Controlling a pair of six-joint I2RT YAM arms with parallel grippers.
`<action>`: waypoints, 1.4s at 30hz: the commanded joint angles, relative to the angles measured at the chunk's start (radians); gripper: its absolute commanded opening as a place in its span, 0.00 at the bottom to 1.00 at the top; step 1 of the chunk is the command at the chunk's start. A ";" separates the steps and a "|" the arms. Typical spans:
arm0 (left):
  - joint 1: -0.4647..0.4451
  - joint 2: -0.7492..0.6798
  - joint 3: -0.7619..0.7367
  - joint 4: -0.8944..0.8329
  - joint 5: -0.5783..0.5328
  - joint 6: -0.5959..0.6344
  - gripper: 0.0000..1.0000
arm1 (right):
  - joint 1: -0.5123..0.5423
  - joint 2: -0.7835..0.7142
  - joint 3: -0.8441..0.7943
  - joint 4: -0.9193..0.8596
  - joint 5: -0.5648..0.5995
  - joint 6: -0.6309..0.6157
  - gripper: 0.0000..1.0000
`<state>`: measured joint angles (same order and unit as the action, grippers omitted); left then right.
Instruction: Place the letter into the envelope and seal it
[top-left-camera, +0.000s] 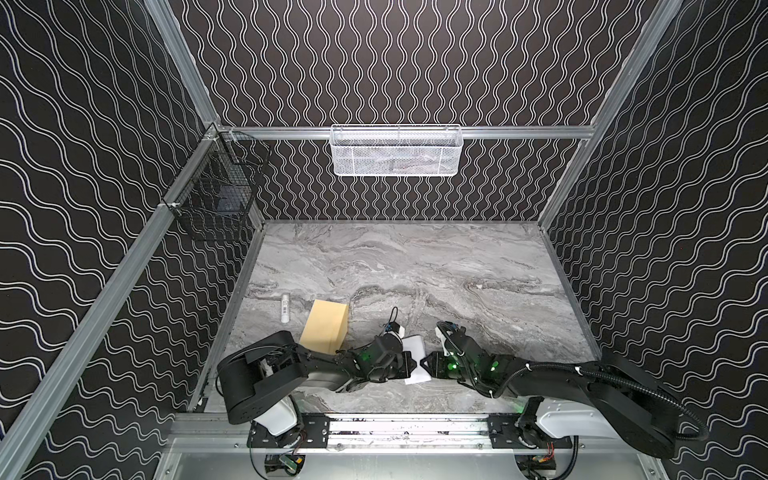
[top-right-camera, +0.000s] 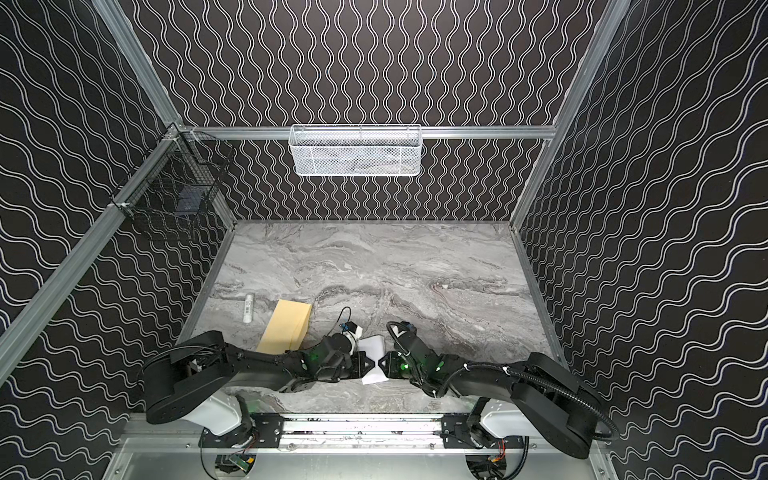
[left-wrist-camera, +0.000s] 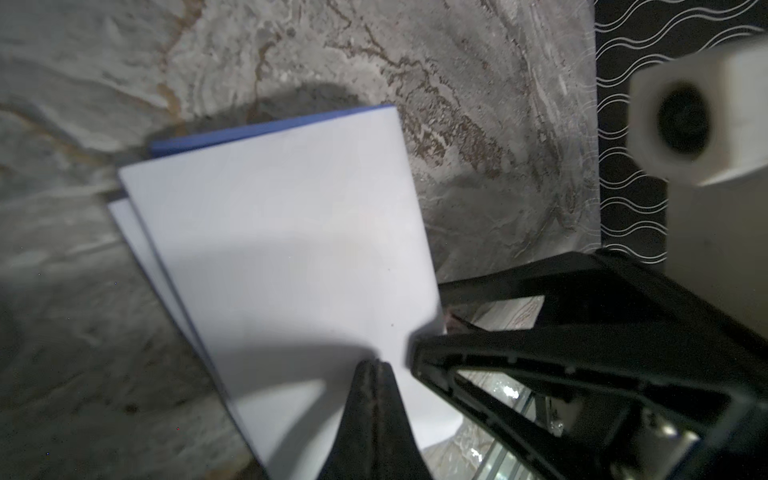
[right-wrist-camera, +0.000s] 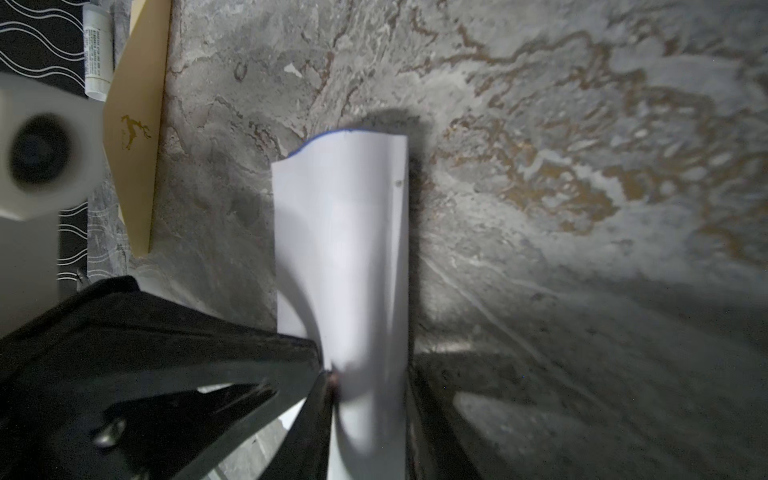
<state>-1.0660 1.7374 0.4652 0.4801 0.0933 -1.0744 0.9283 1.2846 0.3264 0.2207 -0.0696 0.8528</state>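
Your left gripper (left-wrist-camera: 374, 368) is pinched shut on the folded letter (left-wrist-camera: 291, 249), near the front edge of the table (top-left-camera: 457, 270). Your right gripper (right-wrist-camera: 372, 374) has its jaws apart around the same letter; can't tell if it grips. Envelope (top-left-camera: 325, 328) lies flat to the left, apart from the letter. White basket (top-left-camera: 397, 151): contents unclear. Black basket (top-left-camera: 216, 195) holds something dark.
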 joint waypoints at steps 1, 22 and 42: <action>-0.009 0.021 -0.005 0.032 -0.005 -0.017 0.03 | 0.000 -0.006 -0.012 -0.082 0.015 0.011 0.34; -0.040 0.034 -0.046 0.040 -0.031 -0.027 0.00 | -0.016 -0.306 0.080 -0.219 -0.023 0.032 0.45; -0.040 0.028 -0.050 0.040 -0.035 -0.021 0.00 | -0.020 -0.040 0.040 -0.158 -0.062 0.064 0.19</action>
<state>-1.1053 1.7592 0.4175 0.5858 0.0673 -1.0996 0.9089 1.2301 0.3683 0.0547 -0.1432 0.9089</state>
